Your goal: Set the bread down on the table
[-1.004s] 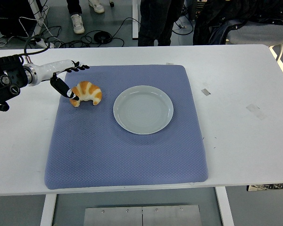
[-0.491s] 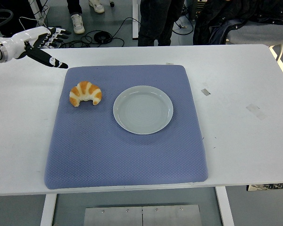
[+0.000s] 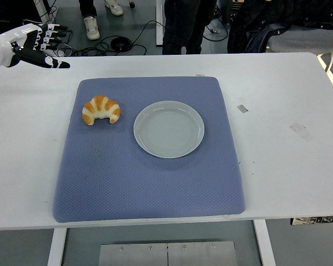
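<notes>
**Bread down on the mat, hand clear**

Upper left corner: left hand (image 3: 30, 47), fingers spread, holding nothing, well apart from everything else. Left of centre: bread (image 3: 101, 110) lying on the blue mat (image 3: 150, 183), just beside the plate (image 3: 168, 128). Centre: plate bare, on the same mat. Underneath: white table (image 3: 288, 138).

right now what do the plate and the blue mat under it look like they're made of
The plate looks like glazed ceramic or perhaps melamine: pale grey-white, smooth, with a soft sheen along its raised rim. The blue mat looks like a soft woven or foam-backed fabric: matte, with a fine dotted weave and rounded, slightly thick edges. The croissant lies on the mat left of the plate, apart from it.
</notes>
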